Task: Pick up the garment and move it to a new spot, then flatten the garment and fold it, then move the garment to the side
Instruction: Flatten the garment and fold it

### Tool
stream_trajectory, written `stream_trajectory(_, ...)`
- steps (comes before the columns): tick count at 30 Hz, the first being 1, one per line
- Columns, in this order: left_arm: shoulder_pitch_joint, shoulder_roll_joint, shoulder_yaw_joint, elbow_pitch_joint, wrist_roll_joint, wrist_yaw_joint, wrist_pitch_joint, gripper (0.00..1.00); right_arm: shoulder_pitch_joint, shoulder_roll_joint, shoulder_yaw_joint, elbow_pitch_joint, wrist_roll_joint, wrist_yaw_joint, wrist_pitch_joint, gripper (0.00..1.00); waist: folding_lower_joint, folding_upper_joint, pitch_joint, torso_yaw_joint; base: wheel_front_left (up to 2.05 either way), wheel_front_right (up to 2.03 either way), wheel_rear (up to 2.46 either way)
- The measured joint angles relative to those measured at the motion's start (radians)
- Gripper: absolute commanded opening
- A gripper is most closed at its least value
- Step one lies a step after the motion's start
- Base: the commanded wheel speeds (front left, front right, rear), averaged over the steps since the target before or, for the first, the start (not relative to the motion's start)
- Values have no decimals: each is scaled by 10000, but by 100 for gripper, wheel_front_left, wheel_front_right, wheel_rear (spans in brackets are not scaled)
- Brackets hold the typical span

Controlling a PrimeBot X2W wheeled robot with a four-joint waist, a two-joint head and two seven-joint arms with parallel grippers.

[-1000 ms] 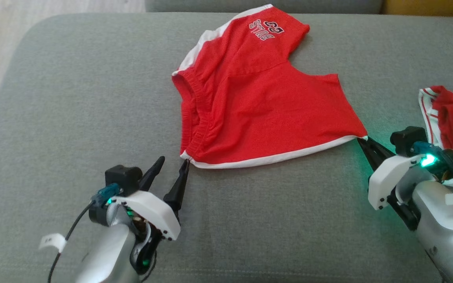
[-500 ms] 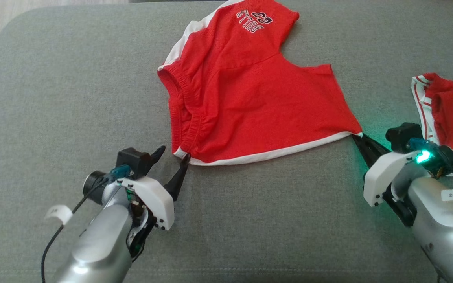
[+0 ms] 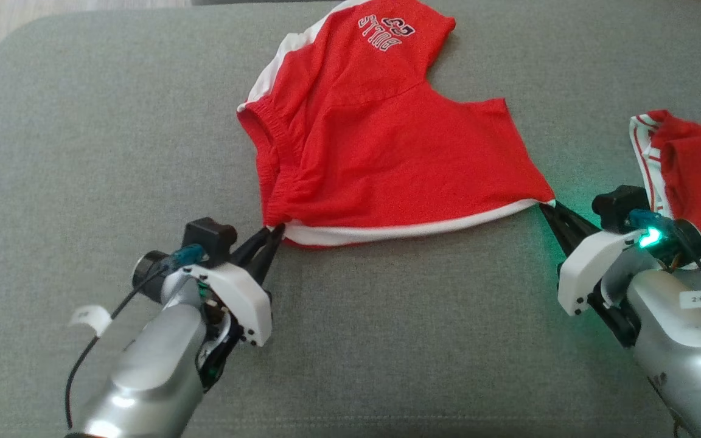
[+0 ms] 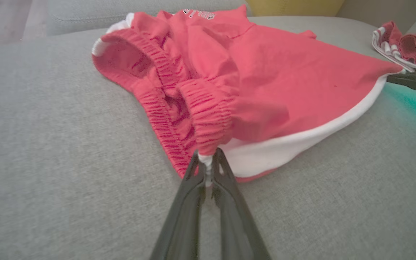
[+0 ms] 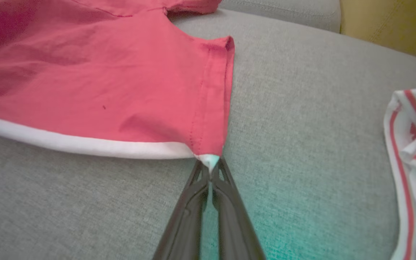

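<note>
The garment (image 3: 381,146) is a pair of red shorts with white trim and a printed logo, spread on the grey cushion (image 3: 113,140). My left gripper (image 3: 274,232) is shut on its near left corner by the elastic waistband; the left wrist view shows the garment (image 4: 251,83) with white trim pinched between the left gripper (image 4: 207,159) tips. My right gripper (image 3: 546,207) is shut on the near right corner; the right wrist view shows the garment (image 5: 121,86) with its white corner clamped in the right gripper (image 5: 210,164). The near edge is stretched between both grippers.
A second red and white striped garment (image 3: 685,170) lies bunched at the right, just beyond my right wrist, also seen as the striped garment (image 5: 414,159). Bare grey cushion lies to the left and in front. A yellow cushion (image 5: 388,25) sits far right.
My left gripper moved in and shut on the garment's near left corner. The right gripper kept its grip. The camera tilted a little.
</note>
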Motion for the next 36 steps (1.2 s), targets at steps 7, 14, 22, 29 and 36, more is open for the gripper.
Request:
stream_trajectory(7, 0, 466, 121, -763, -523, 0, -132, 0, -459, -59, -104, -242, -77, 0, -719, 0, 0, 0, -575, -56, 0, 0, 0)
stream_trajectory(14, 81, 1083, 84, -1737, -552, 82, 407, 0, -542, -240, 270, -794, -132, 0, -445, 0, -1, 0, -1240, -250, 0, 0, 0)
stream_trajectory(22, 1363, 1559, -485, -2665, -552, 188, 1256, 0, 133, -1193, 1402, -1639, 71, 0, 491, 0, -1, 0, -1629, -492, 0, 0, 0)
stream_trajectory(29, 2516, 2278, -1043, -3824, -988, 157, 2454, 0, 707, -2493, 2754, -3156, 1089, 0, 1735, 0, -1, 0, -2079, -646, 0, 0, 0)
stream_trajectory(36, 3314, 2949, -1327, -5440, -1845, 84, 3498, 0, 729, -3797, 3315, -4778, 2157, 0, 2731, 0, -1, 0, -2389, -734, 0, 0, 0)
